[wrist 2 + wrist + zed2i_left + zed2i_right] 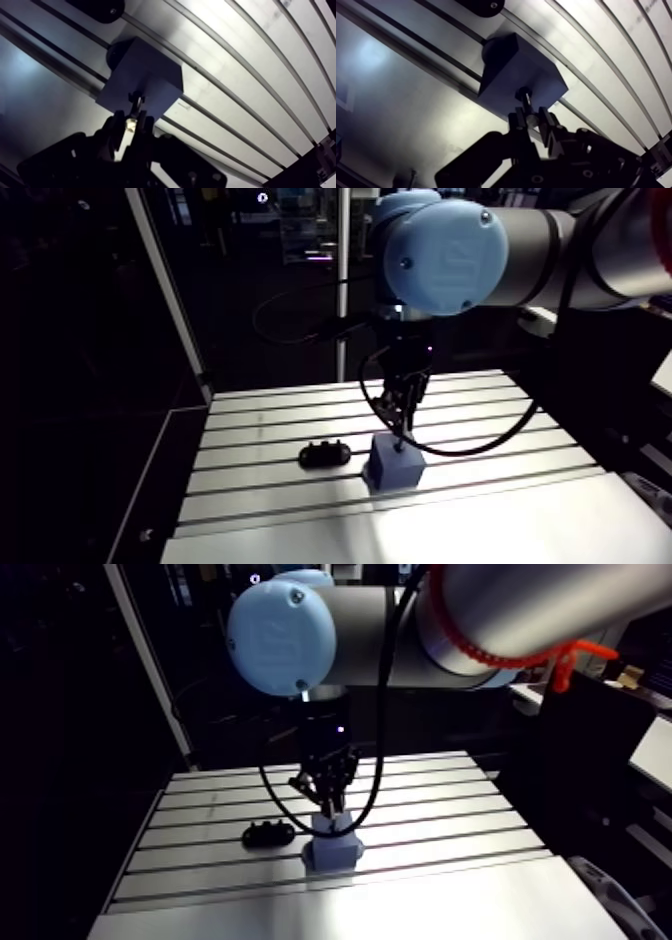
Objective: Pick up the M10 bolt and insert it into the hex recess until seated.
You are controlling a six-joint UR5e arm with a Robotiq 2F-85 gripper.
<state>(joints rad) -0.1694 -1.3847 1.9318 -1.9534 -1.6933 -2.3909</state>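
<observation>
A blue block (394,464) stands on the slotted table (270,428) near its middle. My gripper (534,119) hangs right over the block's top face (523,70), shut on a metal bolt (526,100). The bolt points down from the fingertips, and its lower end meets the block's top where a small dark hole shows. In the arm view the gripper (328,802) comes straight down onto the block (333,851). The hex recess itself is hidden under the bolt and the fingers.
A small black holder (324,454) lies on the table just left of the block; in the wrist view this black holder (100,7) sits beyond the block. The table's slots (596,55) run alongside it. A dark panel (150,488) borders the table's left side.
</observation>
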